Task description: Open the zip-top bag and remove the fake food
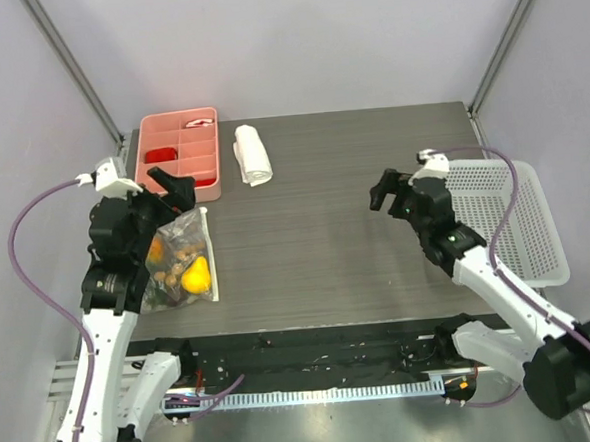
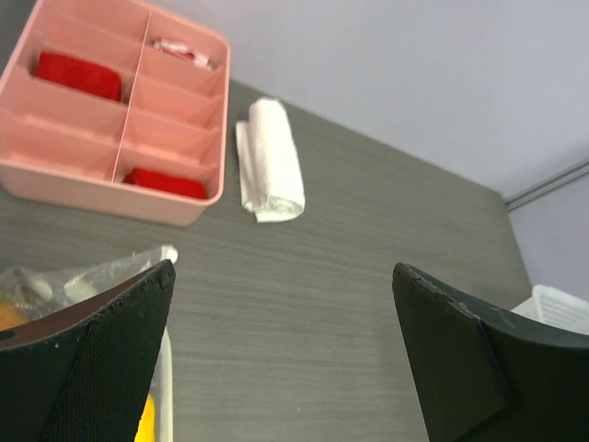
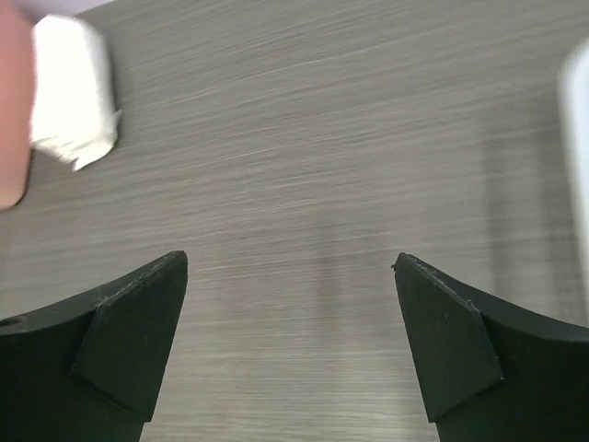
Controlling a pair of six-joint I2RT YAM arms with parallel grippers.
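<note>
The bag [image 1: 182, 263] lay flat on the left side of the table [image 1: 336, 229], near the front edge, and the left arm hung right over it. Through the clear plastic the food [image 1: 181, 270] showed: a yellow pear [image 1: 196, 275] toward the front, brown balls [image 1: 174, 260] beside it, and a bit of orange [image 1: 156, 250] half hidden by the arm. The white zip strip [image 1: 210, 251] ran down the bag's right edge. Whether it was sealed could not be told.

The left gripper [image 1: 174, 185] sat over the bag's far end, just short of the pink tray [image 1: 145, 140], with its jaws spread wide and nothing between them. In the wrist view one finger [image 2: 101, 359] overlapped the bag's crinkled corner, but whether it touched could not be told. Beyond it the tray showed two red blocks [image 2: 78, 75] in its compartments and a red-and-white item in the far corner. The rolled towel [image 1: 252, 153] lay just right of the tray.

Over on the right, the right gripper [image 1: 383, 191] hovered above bare tabletop, well apart from the bag and close to the white basket [image 1: 505, 218]. Its jaws were also wide apart and held nothing. Its wrist camera saw mostly wood grain, with the towel blurred at the top left and the edges of the tray and basket at the sides.
</note>
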